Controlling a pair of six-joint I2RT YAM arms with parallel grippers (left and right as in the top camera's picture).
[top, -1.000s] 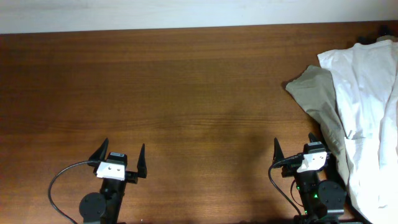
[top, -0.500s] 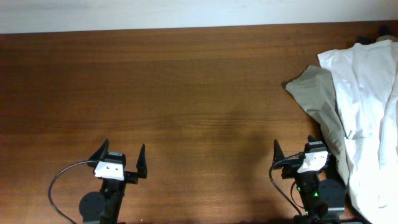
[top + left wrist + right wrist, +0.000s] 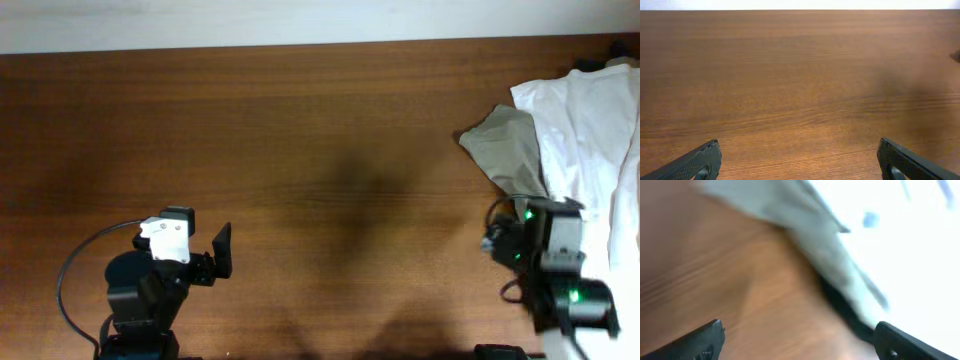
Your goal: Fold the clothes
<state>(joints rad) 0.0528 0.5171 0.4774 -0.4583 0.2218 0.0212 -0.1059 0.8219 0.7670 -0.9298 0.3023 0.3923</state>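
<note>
The white T-shirt lies crumpled at the table's right edge, partly over a khaki garment. Its printed patch does not show. My right gripper is open and empty, blurred, at the near edge of the khaki cloth. In the right wrist view the right gripper hovers over bare wood, with the white shirt just ahead at the right. My left gripper is open and empty at the front left, far from the clothes. The left wrist view shows the left gripper over bare table only.
The brown wooden table runs to a pale wall at the back. Dark fabric lies under the khaki garment near the right fingertip. A dark bit of cloth shows at the back right corner. A black cable loops by the left arm.
Both arms have moved from rest. The right gripper has moved to the right, up to the khaki cloth. The left arm has turned slightly. The clothes have not moved.
</note>
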